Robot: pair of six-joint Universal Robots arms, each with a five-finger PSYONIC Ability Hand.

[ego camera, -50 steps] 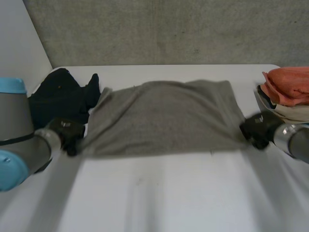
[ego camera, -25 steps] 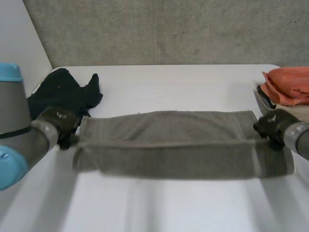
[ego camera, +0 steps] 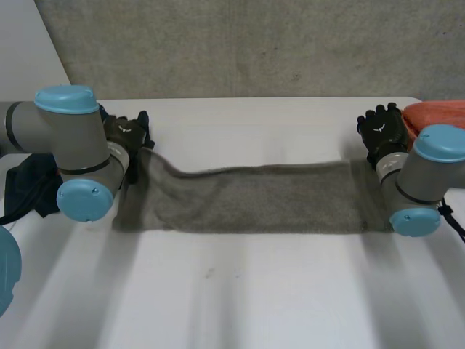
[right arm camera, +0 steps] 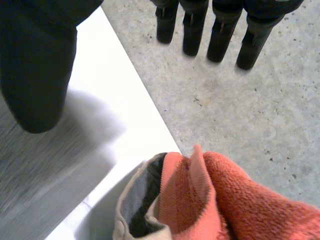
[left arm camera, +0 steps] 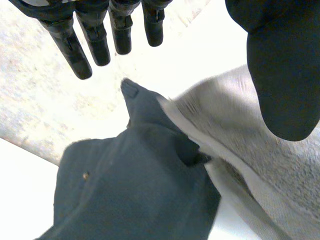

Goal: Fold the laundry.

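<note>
- Grey towel [ego camera: 254, 200]: soft terry, a long flat band on the white tabletop [ego camera: 247, 291], long axis 9 to 3 o'clock.
- Left hand [ego camera: 126, 136] sits off its 10 o'clock corner, fingers straight and holding nothing.
- Right hand [ego camera: 380, 129] sits off the 2 o'clock corner, also spread and empty.
- Each hand looks about equally near its own end.
- Dark garment [left arm camera: 135, 195] is crumpled just beside the left end; orange towel [right arm camera: 220, 200] near the right hand.

I count one grey towel [ego camera: 254, 200] across the middle of the surface [ego camera: 232, 291], one dark navy garment [ego camera: 25, 185] at nine o'clock, and one orange cloth [ego camera: 436, 113] at two o'clock with one beige and one dark piece [right arm camera: 122, 220] beneath it, making five textiles in all. Two black hands: the left hand [ego camera: 125, 137] at ten o'clock, the right hand [ego camera: 381, 131] at two.
</note>
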